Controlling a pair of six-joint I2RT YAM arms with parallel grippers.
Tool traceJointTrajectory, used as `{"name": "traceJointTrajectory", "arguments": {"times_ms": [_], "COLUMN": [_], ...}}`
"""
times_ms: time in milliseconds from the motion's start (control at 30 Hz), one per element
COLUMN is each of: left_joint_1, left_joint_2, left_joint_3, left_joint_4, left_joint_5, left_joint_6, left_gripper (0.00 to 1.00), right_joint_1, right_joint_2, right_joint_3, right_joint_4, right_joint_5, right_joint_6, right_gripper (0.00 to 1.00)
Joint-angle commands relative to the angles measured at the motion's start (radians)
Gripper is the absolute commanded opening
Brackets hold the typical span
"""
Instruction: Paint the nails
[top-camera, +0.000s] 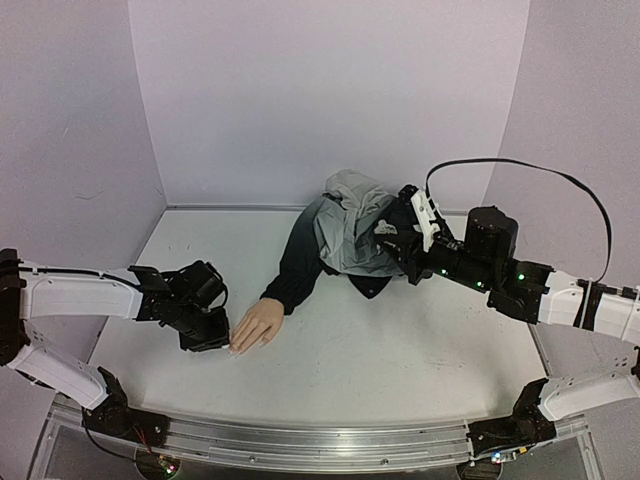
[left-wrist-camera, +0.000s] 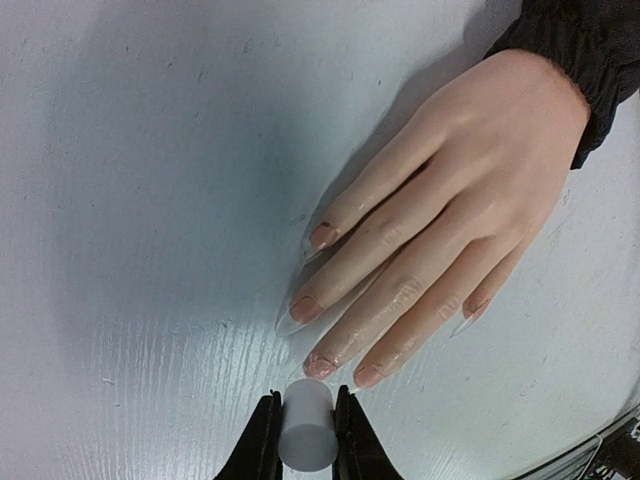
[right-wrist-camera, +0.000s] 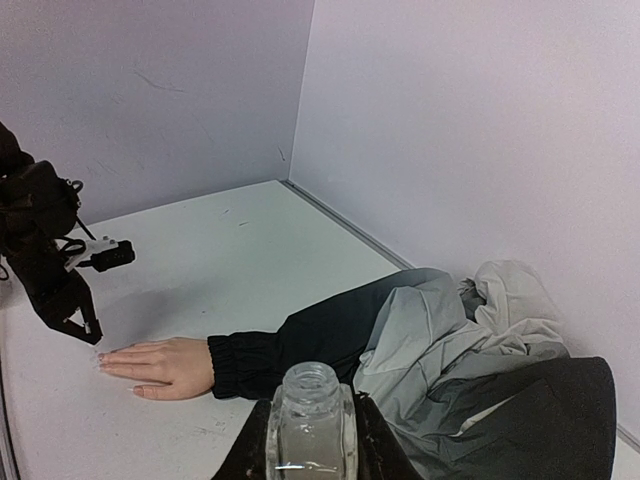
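Two hazards worth watching, plus some smaller ones. Could smear polish across the pale worktop (top-camera: 400, 370) on overshooting a fingertip. Could soak the dark and grey jacket (top-camera: 345, 235) on tilting the right end effector (right-wrist-camera: 311, 420), clamped on an uncapped glass bottle (right-wrist-camera: 309, 385) held upright close by the cloth. Might shove the mannequin hand (left-wrist-camera: 450, 220), lying palm down near the front left and apparently loose, by pressing too hard. Grips a small white cap (left-wrist-camera: 306, 445) in the left end effector (left-wrist-camera: 305, 405), jaws closed on it, just short of the fingertips. Cannot see any bristles, so cannot judge contact. Risks missing the nails (left-wrist-camera: 322, 236), tiny and crowded together, and coating skin instead.
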Motion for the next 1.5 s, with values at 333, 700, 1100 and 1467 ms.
{"name": "traceJointTrajectory", "arguments": {"times_ms": [333,700,1100,1467], "left_joint_1": [-0.001,0.0,0.0,0.0], "left_joint_2": [-0.081,-0.12,-0.014,-0.026], "left_joint_3": [-0.034,0.055,0.071,0.035], "left_joint_4": [-0.016,-0.057,0.003,0.004], "left_joint_5": [-0.011,-0.054,-0.038,-0.023], "left_joint_6": [-0.02,-0.003,0.011,-0.006], "left_gripper": [0.0,0.0,0.0,0.0], "right_joint_1": [0.002,0.002,0.001,0.002], "right_joint_2": [-0.007,-0.004,-0.008,-0.004], "right_joint_3": [0.005,0.005,0.004,0.005], "right_joint_4": [0.075,0.075,0.075,0.075], "right_joint_5": [-0.009,-0.012,-0.01,-0.008], "right_joint_6": [0.005,0.005,0.004,0.004], "right_gripper": [0.0,0.0,0.0,0.0]}}
